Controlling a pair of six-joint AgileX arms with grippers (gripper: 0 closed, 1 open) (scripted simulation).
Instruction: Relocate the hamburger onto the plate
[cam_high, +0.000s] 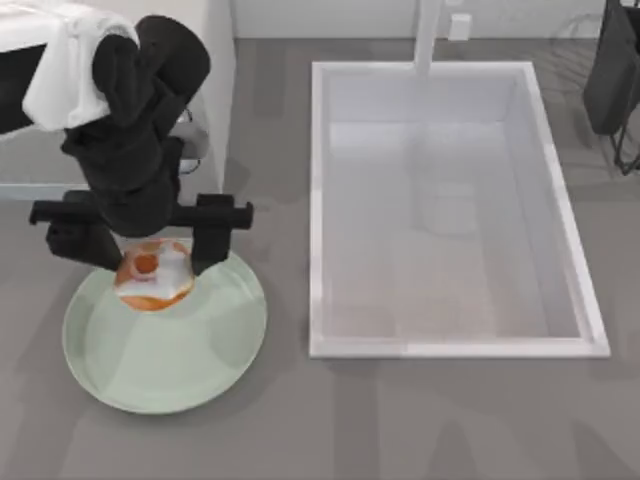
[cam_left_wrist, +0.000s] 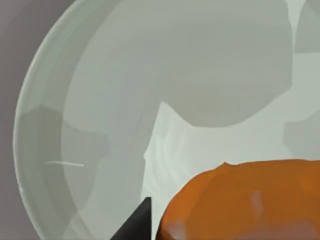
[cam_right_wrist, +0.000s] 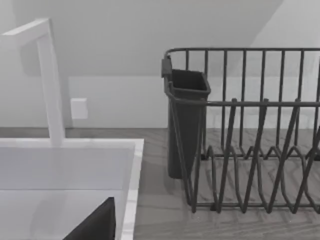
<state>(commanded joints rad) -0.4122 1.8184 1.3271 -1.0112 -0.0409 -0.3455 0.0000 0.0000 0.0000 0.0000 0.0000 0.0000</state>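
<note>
The hamburger (cam_high: 152, 272), orange and white with a red-orange spot on top, sits between the fingers of my left gripper (cam_high: 155, 262), which is shut on it. It is over the far left part of the pale mint-green plate (cam_high: 150, 375). In the left wrist view the hamburger (cam_left_wrist: 250, 200) looms close, with one dark fingertip (cam_left_wrist: 136, 225) beside it and the plate (cam_left_wrist: 150, 75) spread out below. Whether the hamburger touches the plate I cannot tell. My right arm (cam_high: 612, 75) is out of the top view.
A big white rectangular sink basin (cam_high: 450, 347) with a white faucet (cam_high: 428, 35) lies right of the plate. A dark wire dish rack (cam_right_wrist: 250, 150) with a dark cup holder (cam_right_wrist: 186, 120) stands at the far right. A white counter block (cam_high: 215, 90) rises behind my left arm.
</note>
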